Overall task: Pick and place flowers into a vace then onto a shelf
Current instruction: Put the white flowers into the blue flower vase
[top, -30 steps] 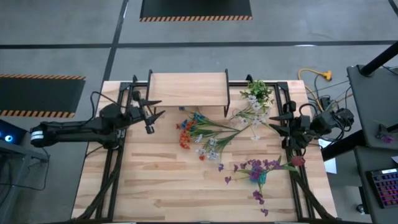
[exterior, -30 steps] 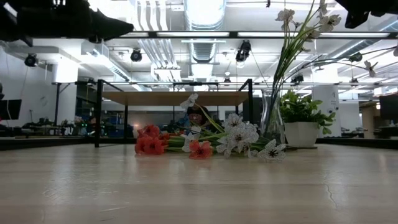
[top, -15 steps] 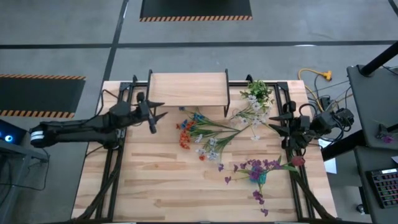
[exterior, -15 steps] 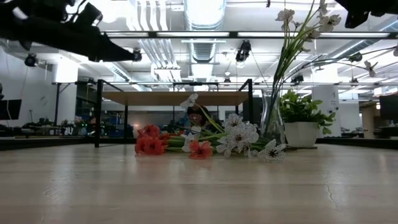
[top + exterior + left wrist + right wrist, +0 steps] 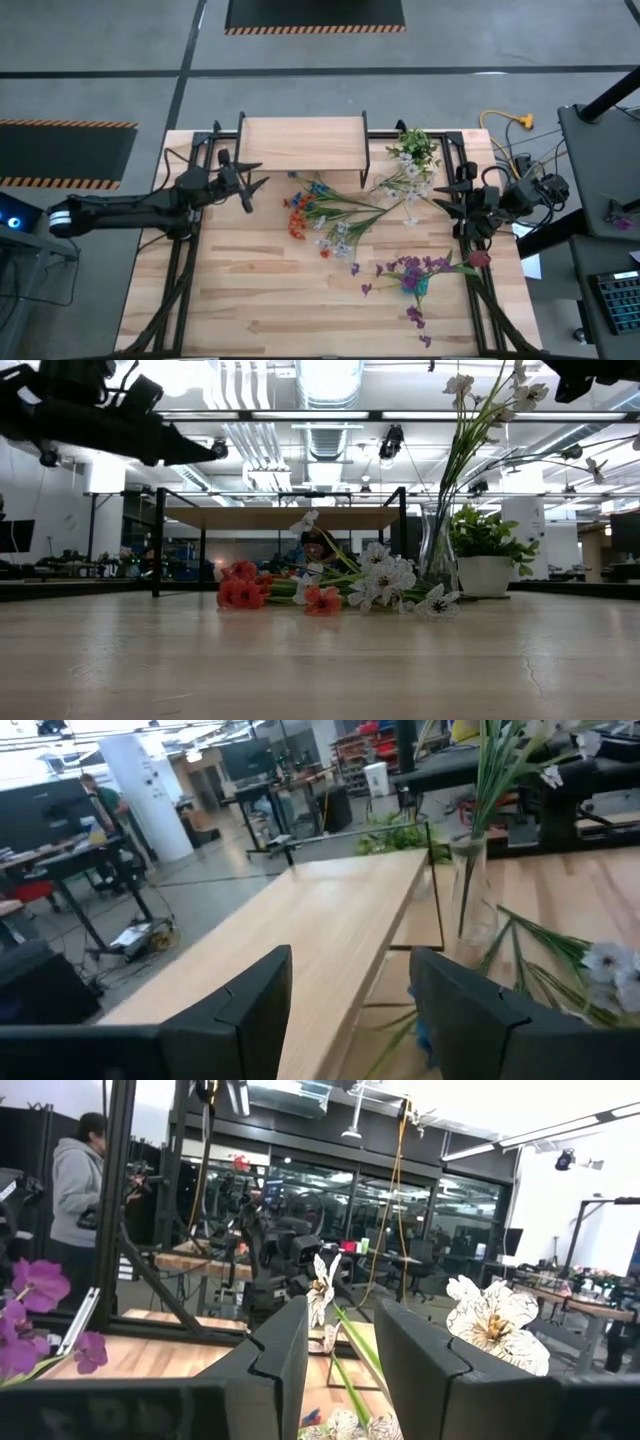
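Observation:
Orange, blue and white flowers (image 5: 330,215) lie flat on the table, right of my left gripper (image 5: 250,186); in the low view they form a heap (image 5: 320,588). Purple flowers (image 5: 415,272) and a dark red bloom (image 5: 480,258) lie nearer the right side. A clear glass vase (image 5: 436,555) stands upright and holds white flowers (image 5: 485,400). The shelf (image 5: 302,143) stands on black legs at the far edge. My left gripper is open and hovers near the shelf's left end. My right gripper (image 5: 447,196) is mostly closed, above the table's right edge beside the white flowers (image 5: 495,1320).
A small leafy potted plant (image 5: 485,555) stands by the vase at the far right. Black frame rails (image 5: 185,260) run along both table sides. Bare tabletop (image 5: 260,290) lies toward the near edge. A person (image 5: 85,1180) stands in the room beyond.
My left gripper has moved a little toward the table's right, toward the flowers, and has come down somewhat, first tipping and then levelling out. It has stayed open. The flowers and my right arm have kept still.

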You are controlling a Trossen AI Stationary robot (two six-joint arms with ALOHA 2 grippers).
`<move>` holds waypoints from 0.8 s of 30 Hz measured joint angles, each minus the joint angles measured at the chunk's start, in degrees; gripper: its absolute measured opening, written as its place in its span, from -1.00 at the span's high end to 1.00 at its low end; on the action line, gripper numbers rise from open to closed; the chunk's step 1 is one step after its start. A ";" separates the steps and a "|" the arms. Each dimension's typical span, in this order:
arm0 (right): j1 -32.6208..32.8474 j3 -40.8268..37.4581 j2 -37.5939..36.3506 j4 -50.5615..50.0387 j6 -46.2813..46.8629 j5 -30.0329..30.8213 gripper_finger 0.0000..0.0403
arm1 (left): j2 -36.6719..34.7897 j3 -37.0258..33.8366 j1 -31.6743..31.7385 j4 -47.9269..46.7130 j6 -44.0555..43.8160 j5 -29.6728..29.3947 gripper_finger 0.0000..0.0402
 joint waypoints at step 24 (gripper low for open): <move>-0.02 0.00 -0.02 0.20 0.09 0.00 0.46 | 35.48 28.63 1.79 -30.80 -3.25 4.04 -0.38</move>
